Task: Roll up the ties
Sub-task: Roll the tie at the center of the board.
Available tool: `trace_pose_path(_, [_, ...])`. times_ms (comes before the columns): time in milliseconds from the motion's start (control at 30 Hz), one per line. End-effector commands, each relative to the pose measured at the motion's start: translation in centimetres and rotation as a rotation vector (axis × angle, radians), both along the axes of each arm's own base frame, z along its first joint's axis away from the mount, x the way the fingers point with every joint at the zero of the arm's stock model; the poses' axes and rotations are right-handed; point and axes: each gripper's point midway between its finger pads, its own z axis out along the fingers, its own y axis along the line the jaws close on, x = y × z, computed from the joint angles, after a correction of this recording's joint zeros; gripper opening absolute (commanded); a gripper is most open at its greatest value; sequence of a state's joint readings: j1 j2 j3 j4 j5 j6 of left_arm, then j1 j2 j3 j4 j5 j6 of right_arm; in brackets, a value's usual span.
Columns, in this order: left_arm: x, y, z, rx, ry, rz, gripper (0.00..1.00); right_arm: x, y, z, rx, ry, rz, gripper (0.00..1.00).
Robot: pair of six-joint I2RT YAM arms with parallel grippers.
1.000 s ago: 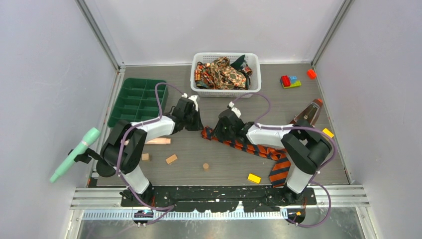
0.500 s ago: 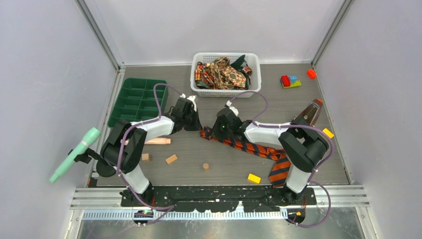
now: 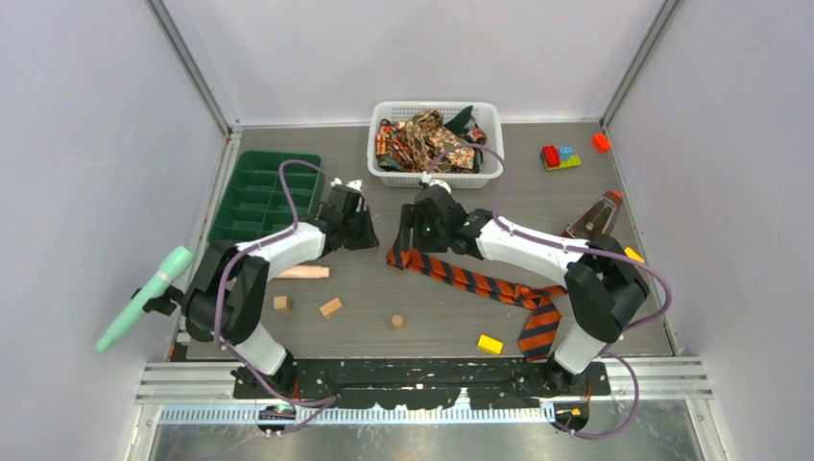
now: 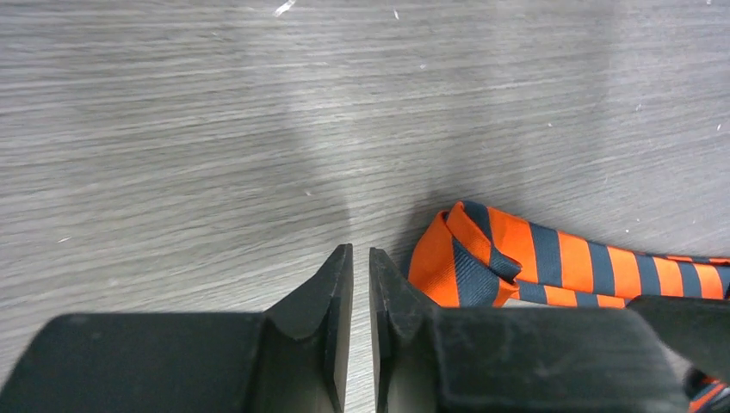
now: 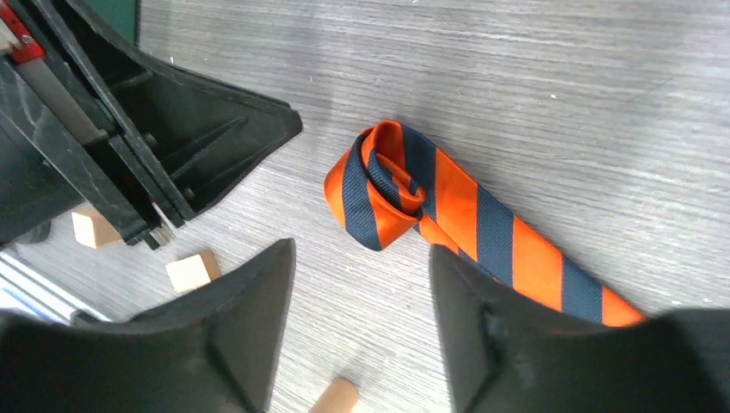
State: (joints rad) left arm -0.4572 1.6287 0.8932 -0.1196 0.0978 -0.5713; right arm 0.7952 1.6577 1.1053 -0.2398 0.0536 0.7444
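Note:
The orange-and-dark striped tie (image 3: 470,280) lies diagonally across the table, its left end curled into a small loose roll (image 5: 387,185) (image 4: 478,254). My right gripper (image 5: 361,258) (image 3: 415,229) is open just above and behind the roll, with nothing between its fingers. My left gripper (image 4: 361,251) (image 3: 360,229) hovers to the left of the roll, its jaws all but shut with a thin slit and holding nothing. More ties (image 3: 427,139), paisley and dark green, are piled in the white basket (image 3: 434,179).
A green compartment tray (image 3: 264,192) sits far left. Wooden blocks (image 3: 330,307), a cylinder (image 3: 396,322) and a peg (image 3: 302,273) lie near the front. Yellow bricks (image 3: 490,344), coloured bricks (image 3: 560,157) and a brown pointed object (image 3: 595,219) are on the right.
The right gripper has opened and let go of the tie's rolled end. It has risen, and the left gripper has moved a little to the left. The left jaws have parted slightly.

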Motion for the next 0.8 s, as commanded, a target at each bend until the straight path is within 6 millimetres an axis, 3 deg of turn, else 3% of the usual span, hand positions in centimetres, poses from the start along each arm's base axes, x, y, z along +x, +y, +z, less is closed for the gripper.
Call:
trace_pose_path(0, [0.3, 2.8, 2.2, 0.034, -0.027, 0.112, 0.19, 0.2, -0.3, 1.5, -0.139, -0.092, 0.219, 0.82])
trace_pose_path(100, [-0.6, 4.5, 2.6, 0.026, -0.015, 0.168, 0.33, 0.6, -0.4, 0.4, -0.248, -0.087, 0.322, 0.97])
trace_pose_path(267, [-2.2, 6.7, 3.0, 0.037, -0.038, 0.235, 0.52, 1.6, 0.3, 0.0, -0.364, -0.159, 0.483, 1.0])
trace_pose_path(367, [-3.0, 7.4, 3.2, 0.045, -0.034, 0.247, 0.55, 1.9, 0.8, -0.9, -0.412, -0.215, 0.584, 0.99])
trace_pose_path(567, [-4.2, 8.3, 3.4, 0.047, -0.032, 0.265, 0.57, 0.6, 3.3, -1.5, -0.363, -0.27, 0.799, 1.0])
trace_pose_path(767, [-4.7, 9.2, 3.5, 0.053, -0.036, 0.282, 0.58, 1.2, 4.4, -2.6, -0.393, -0.328, 0.821, 0.99])
